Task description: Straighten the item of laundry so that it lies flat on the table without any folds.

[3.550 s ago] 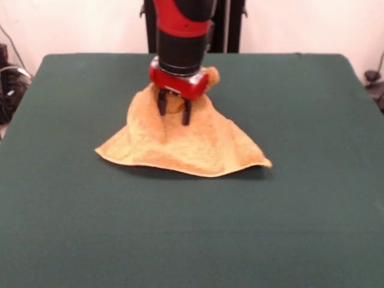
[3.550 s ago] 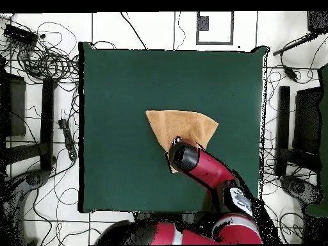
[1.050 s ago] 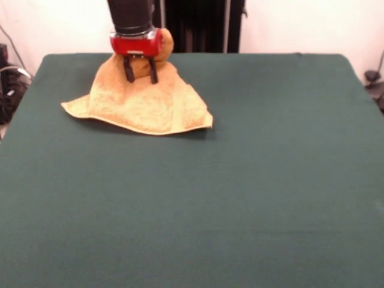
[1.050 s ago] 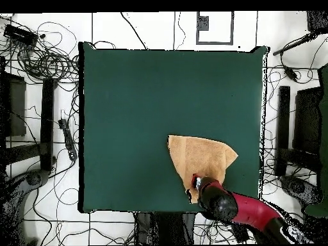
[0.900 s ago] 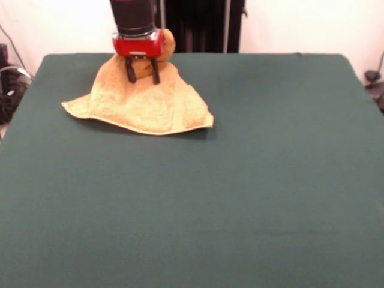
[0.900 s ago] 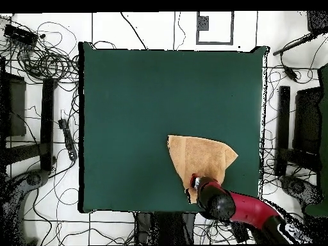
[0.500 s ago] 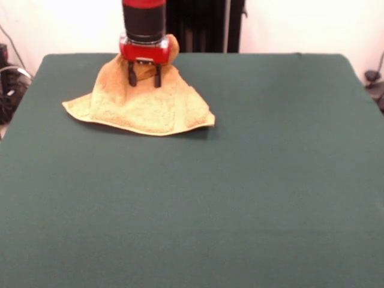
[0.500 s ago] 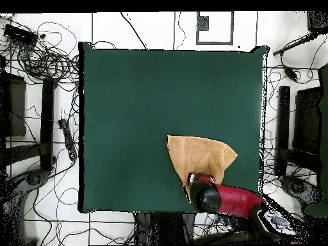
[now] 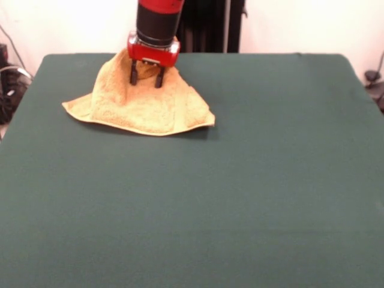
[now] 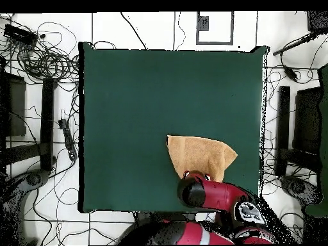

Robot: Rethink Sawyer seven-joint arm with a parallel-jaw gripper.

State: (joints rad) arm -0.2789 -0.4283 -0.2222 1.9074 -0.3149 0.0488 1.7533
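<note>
The orange-tan towel [image 9: 141,105] lies folded into a rough triangle near the far left of the green table [image 9: 240,180]. Its far part rises into a peak. My gripper [image 9: 146,77] stands on that peak, pointing down, with a bunch of cloth between its two dark fingers [image 9: 132,74], so it is shut on the towel. The towel's near edge and two corners rest flat on the cloth. From overhead, the towel [image 10: 200,155] sits close to the table's lower right edge, and the red arm [image 10: 205,192] covers its lower tip and the gripper.
Cables [image 10: 45,57] and dark stands [image 10: 282,128] ring the table [image 10: 128,96] on the floor. The towel lies close to the table's edge on the robot's side. Green cloth stretches wide to the right and front of it.
Over the last second the gripper has slid a little to the right in the front view, and the arm has swung round. The towel's flat part has stayed put. The cloth lump behind the gripper no longer shows.
</note>
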